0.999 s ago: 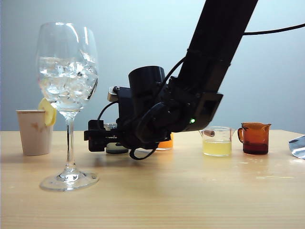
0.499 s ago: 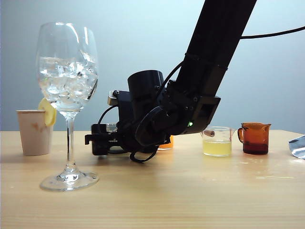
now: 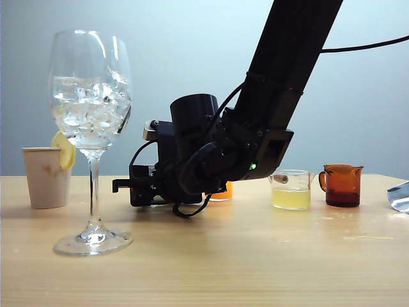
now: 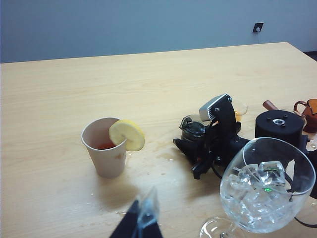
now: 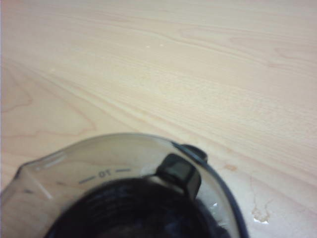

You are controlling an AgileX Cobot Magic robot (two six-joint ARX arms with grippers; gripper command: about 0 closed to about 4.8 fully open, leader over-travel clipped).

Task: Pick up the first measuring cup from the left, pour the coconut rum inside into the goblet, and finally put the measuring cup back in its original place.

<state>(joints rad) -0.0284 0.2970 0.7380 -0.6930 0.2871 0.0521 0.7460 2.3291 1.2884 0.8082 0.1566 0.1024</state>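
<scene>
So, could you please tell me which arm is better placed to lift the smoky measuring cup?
The right. Its gripper sits low on the table around the first measuring cup, which fills its wrist view. The left gripper hangs apart, nearer the paper cup.

Open desk (image 3: 255, 268) lies in front of the cup row. The goblet (image 3: 91, 128) and paper cup (image 3: 46, 177) stand to the left of the right end effector (image 3: 137, 187); the yellow-liquid cup (image 3: 291, 190) and amber cup (image 3: 342, 185) stand to the right of the arm.
</scene>
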